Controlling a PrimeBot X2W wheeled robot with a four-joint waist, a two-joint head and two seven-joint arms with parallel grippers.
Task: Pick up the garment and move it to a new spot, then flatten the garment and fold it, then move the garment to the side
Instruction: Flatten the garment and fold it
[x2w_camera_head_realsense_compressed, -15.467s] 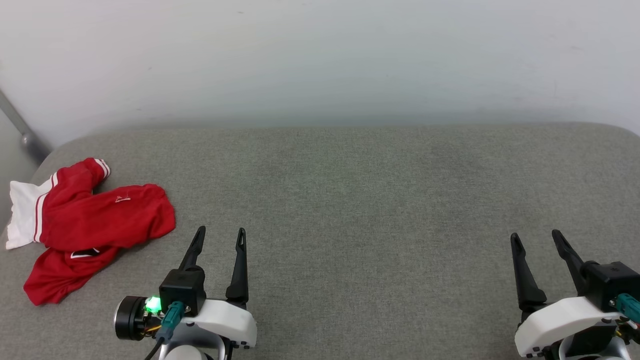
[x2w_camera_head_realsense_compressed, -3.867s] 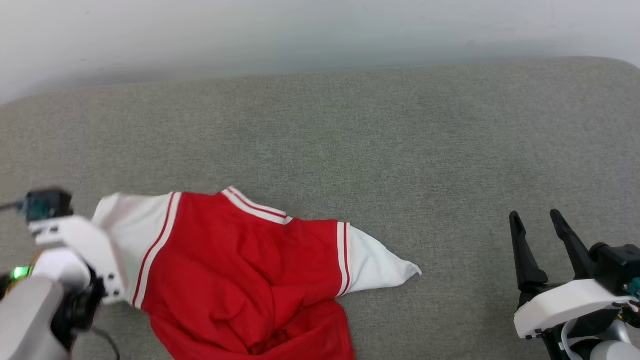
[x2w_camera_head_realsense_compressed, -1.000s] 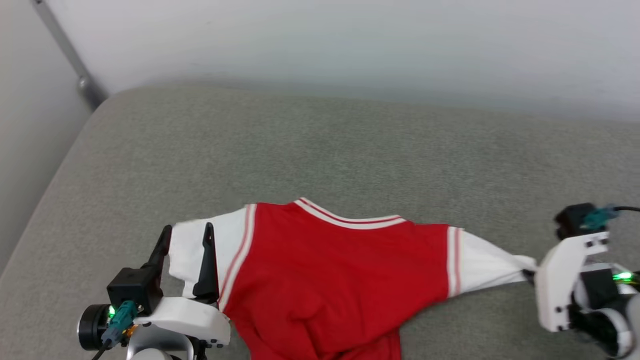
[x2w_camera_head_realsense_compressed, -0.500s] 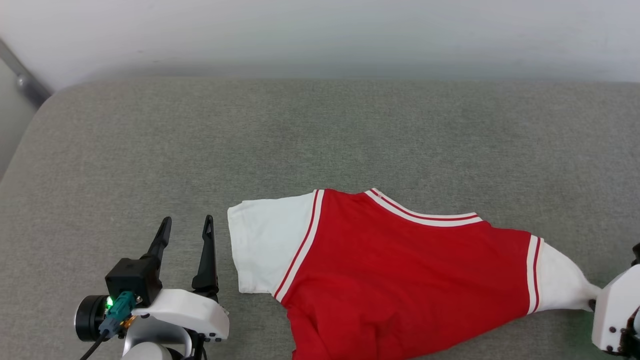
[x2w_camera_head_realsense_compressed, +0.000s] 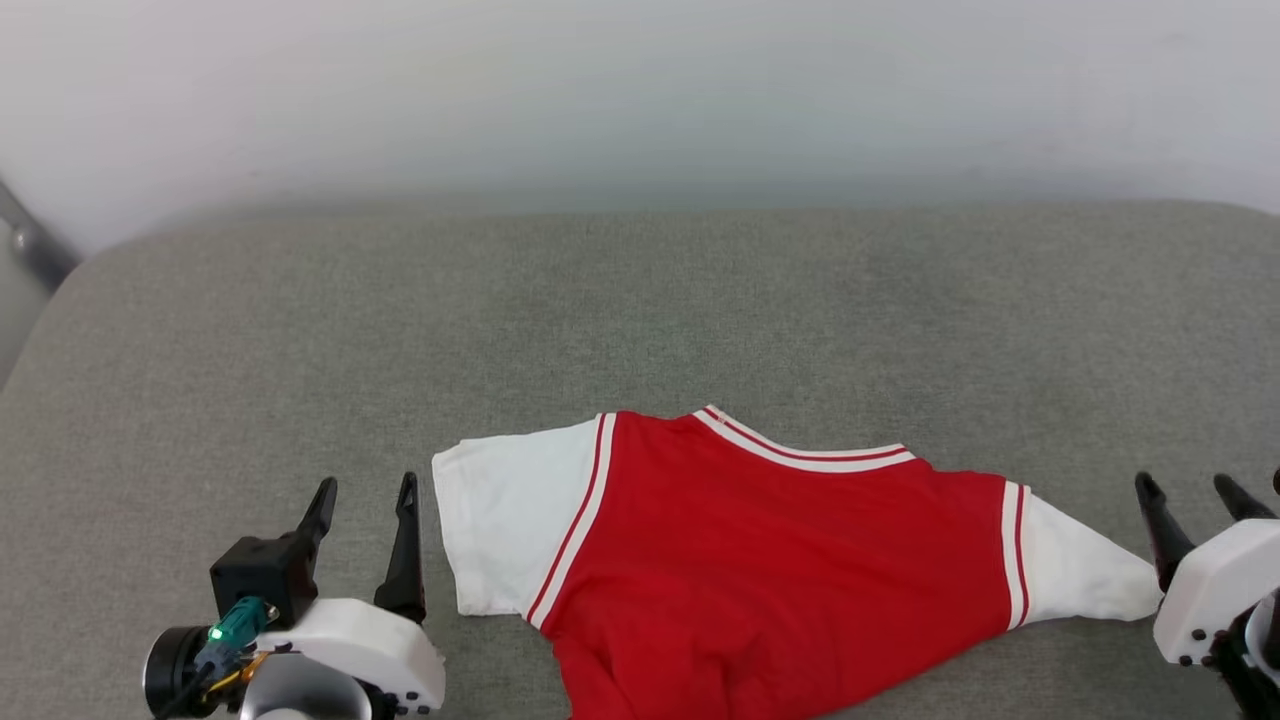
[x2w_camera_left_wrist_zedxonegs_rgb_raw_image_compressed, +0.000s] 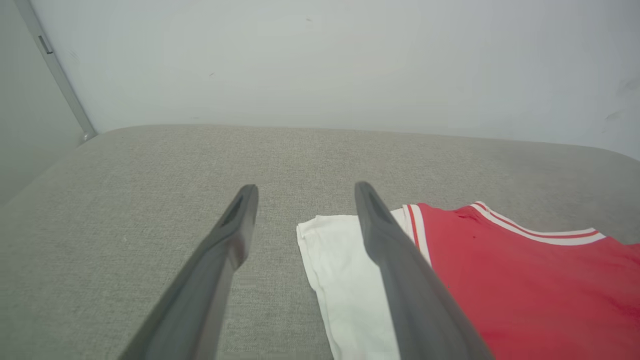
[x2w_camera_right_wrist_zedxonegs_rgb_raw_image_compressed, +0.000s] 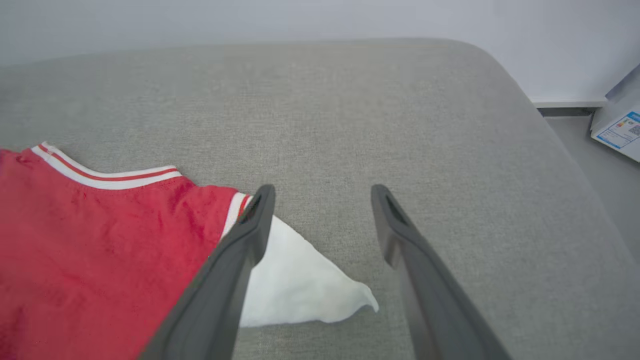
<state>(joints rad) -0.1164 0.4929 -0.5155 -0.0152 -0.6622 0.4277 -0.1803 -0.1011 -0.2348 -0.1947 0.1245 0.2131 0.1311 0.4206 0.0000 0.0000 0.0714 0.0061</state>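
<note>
The shirt (x2w_camera_head_realsense_compressed: 780, 560) lies spread on the grey fabric-covered bench (x2w_camera_head_realsense_compressed: 640, 310), near the front edge and a little to the robot's right of the middle, with its collar (x2w_camera_head_realsense_compressed: 800, 452) toward the pale wall (x2w_camera_head_realsense_compressed: 640, 100) and its lower part running off the bottom of the head view. Its red body is fairly flat, with some wrinkles low down. The white sleeve on the robot's left (x2w_camera_head_realsense_compressed: 505, 525) lies open and squarish, while the white sleeve on the robot's right (x2w_camera_head_realsense_compressed: 1080, 585) narrows to a point. The left gripper (x2w_camera_head_realsense_compressed: 366, 483) has its jaws wide and holds nothing; it sits just beside the edge of the left sleeve, apart from it, fingers pointing toward the wall. The right gripper (x2w_camera_head_realsense_compressed: 1185, 482) also stands wide and empty, with the pointed tip of the right sleeve just beside its inner finger; in the right wrist view that tip lies on the bench below the gap between the two fingers, and whether it touches them cannot be told. A grey metal rail (x2w_camera_head_realsense_compressed: 30, 250) slants along the wall at the far left corner. Past the bench's right end, a white carton with a printed label (x2w_camera_right_wrist_zedxonegs_rgb_raw_image_compressed: 617, 125) sits on the floor (x2w_camera_right_wrist_zedxonegs_rgb_raw_image_compressed: 600, 170).
</note>
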